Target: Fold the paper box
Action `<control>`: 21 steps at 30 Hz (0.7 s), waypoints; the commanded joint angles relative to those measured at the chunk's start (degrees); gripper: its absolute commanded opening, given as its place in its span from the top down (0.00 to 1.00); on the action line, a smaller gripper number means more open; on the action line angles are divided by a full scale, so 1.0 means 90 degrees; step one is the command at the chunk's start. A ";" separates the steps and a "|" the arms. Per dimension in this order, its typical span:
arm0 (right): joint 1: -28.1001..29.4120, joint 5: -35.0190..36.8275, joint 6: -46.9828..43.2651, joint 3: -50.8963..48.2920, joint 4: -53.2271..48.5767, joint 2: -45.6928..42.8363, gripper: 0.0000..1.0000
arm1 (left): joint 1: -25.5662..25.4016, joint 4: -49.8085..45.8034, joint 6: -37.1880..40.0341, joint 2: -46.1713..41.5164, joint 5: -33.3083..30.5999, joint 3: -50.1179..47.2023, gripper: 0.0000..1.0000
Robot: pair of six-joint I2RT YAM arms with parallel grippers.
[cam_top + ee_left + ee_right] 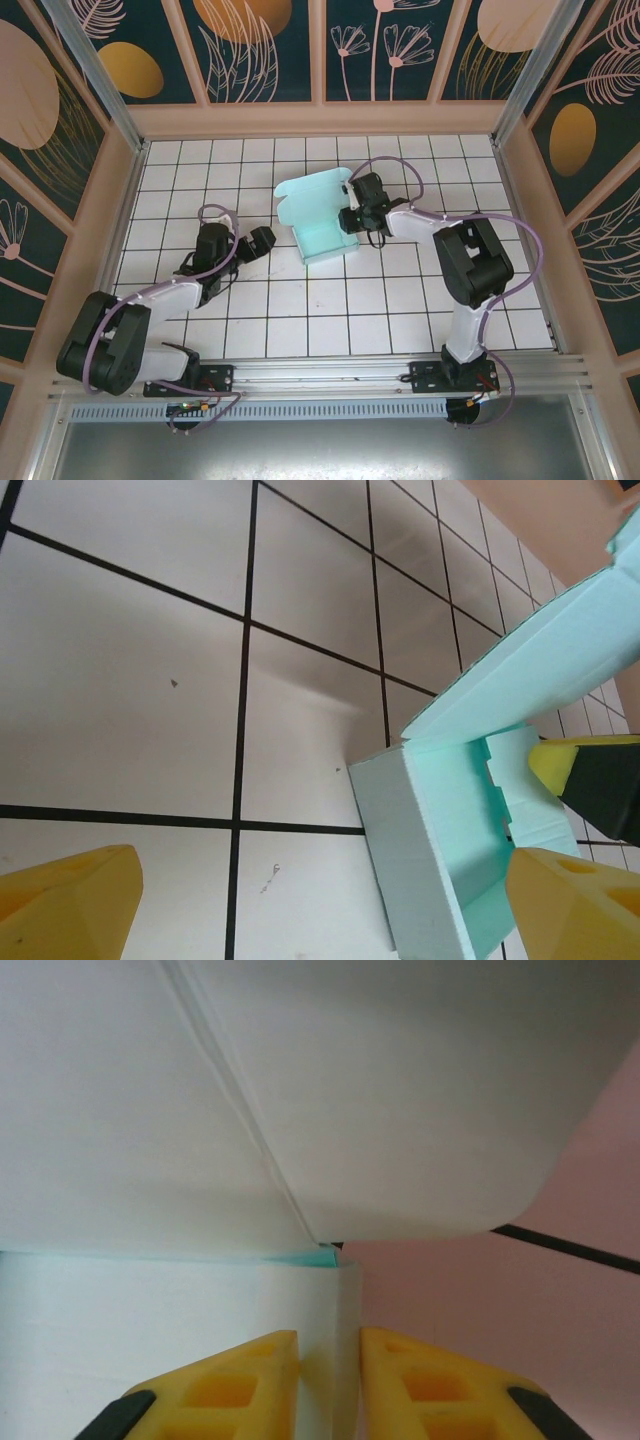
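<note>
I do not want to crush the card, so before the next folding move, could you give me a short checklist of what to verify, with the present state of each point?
1. Right pincer holds the paper box: ok, its fingers stand on either side of a thin wall.
2. Left pincer open: ok, jaws wide apart.
3. Left pincer free of the box: ok, in the top view it stands beside it, apart.
4. Lid closed: not ok, it is raised above the tray part.
5. Side tabs tucked in: cannot tell.
</note>
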 commanded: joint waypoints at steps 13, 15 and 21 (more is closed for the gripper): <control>0.0250 0.0497 -0.0121 0.0179 -0.0486 0.0383 0.85 | -0.0042 0.0299 0.0106 0.0324 0.0244 0.0241 0.07; 0.0328 0.0764 -0.0132 0.0214 -0.0569 0.0455 0.86 | -0.0042 0.0297 0.0110 0.0325 0.0245 0.0253 0.07; 0.0494 0.1182 -0.0210 0.0268 -0.0765 0.0600 0.79 | -0.0042 0.0282 0.0151 0.0328 0.0216 0.0260 0.07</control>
